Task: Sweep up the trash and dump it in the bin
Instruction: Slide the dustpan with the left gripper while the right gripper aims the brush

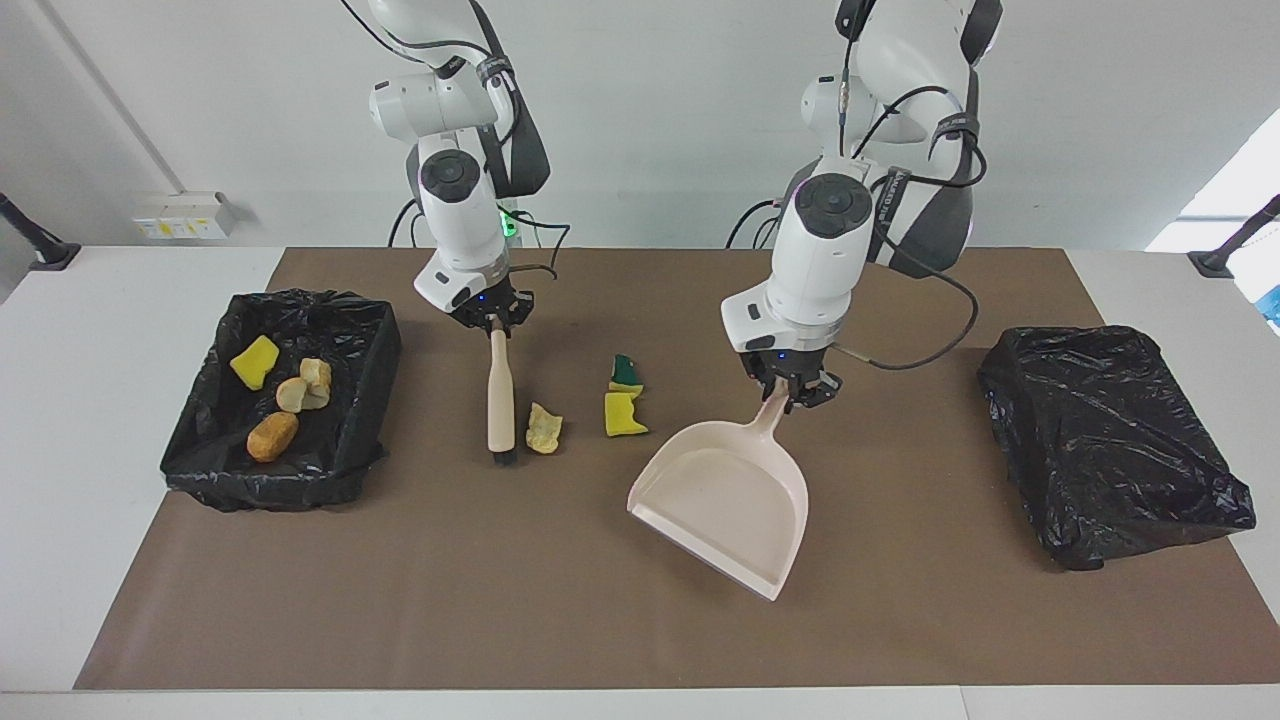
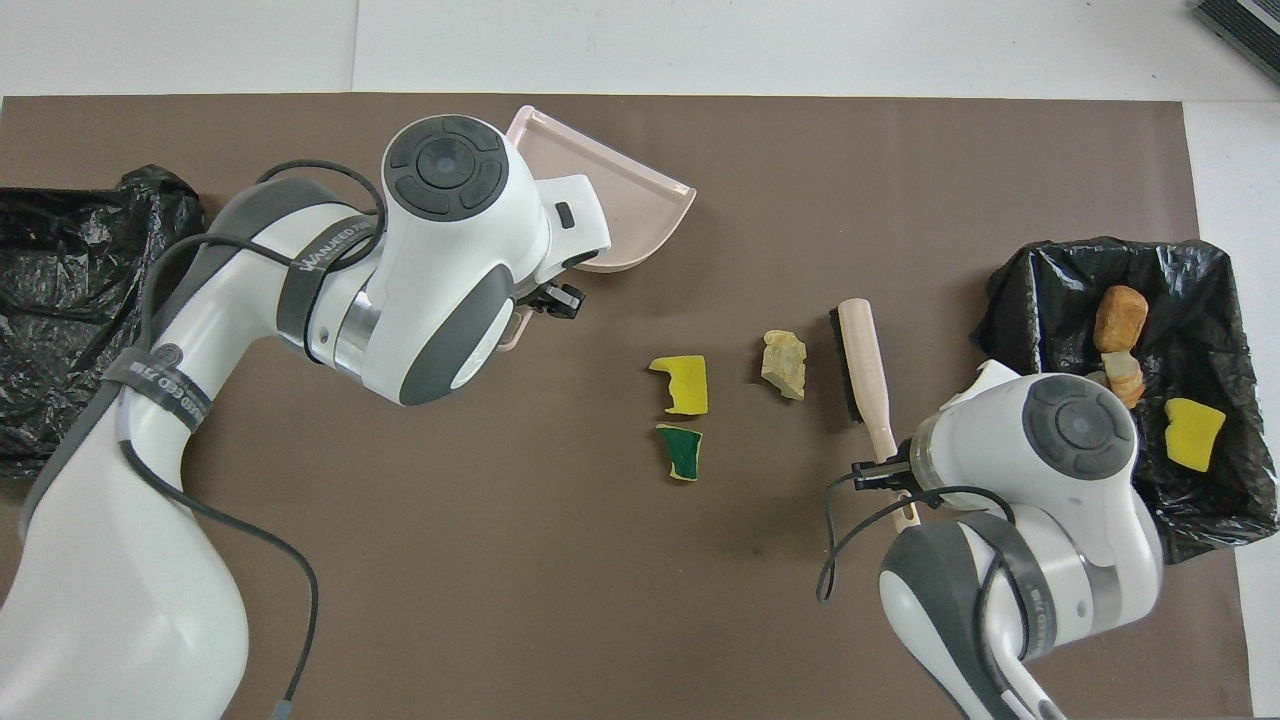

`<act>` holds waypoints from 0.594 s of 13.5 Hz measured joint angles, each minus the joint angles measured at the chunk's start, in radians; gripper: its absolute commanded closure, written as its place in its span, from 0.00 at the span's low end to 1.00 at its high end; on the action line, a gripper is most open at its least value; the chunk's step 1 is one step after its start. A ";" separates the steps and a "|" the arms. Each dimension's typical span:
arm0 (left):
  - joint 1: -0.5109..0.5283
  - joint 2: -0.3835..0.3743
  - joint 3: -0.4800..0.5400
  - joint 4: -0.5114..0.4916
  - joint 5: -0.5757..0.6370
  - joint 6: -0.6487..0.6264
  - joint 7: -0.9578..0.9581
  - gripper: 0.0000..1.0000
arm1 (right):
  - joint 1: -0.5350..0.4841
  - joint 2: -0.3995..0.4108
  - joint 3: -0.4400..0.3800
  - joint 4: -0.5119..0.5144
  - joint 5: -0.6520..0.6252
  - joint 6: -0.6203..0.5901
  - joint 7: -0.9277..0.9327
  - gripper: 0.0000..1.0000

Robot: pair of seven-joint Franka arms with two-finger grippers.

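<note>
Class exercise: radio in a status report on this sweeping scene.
Right gripper shut on brush beside beige scrap. Left gripper shut on dustpan. Three scraps unswept; nothing blocking.

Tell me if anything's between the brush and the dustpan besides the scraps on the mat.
Nothing visible. Only the pale lump, beside the brush, and two sponge chunks lie between it and the dustpan. The right hand holds the brush, the left hand the dustpan.

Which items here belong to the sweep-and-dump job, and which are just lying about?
In the job:
brush, in right gripper
dustpan, in left gripper
three loose scraps
open bin holding scraps

Lying about:
closed black bag
brown mat
</note>
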 measured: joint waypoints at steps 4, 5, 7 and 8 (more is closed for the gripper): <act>0.076 -0.132 0.002 -0.187 0.000 -0.067 0.419 1.00 | 0.073 0.034 0.003 0.001 0.000 0.045 0.097 1.00; 0.079 -0.158 0.002 -0.235 0.000 -0.065 0.495 1.00 | 0.080 0.034 0.003 0.001 0.007 0.045 0.099 1.00; 0.079 -0.208 0.000 -0.327 0.000 -0.044 0.600 1.00 | 0.104 0.034 0.004 0.001 0.054 0.045 0.112 1.00; 0.079 -0.228 -0.002 -0.363 0.000 -0.018 0.632 1.00 | 0.125 0.034 0.004 0.001 0.065 0.045 0.146 1.00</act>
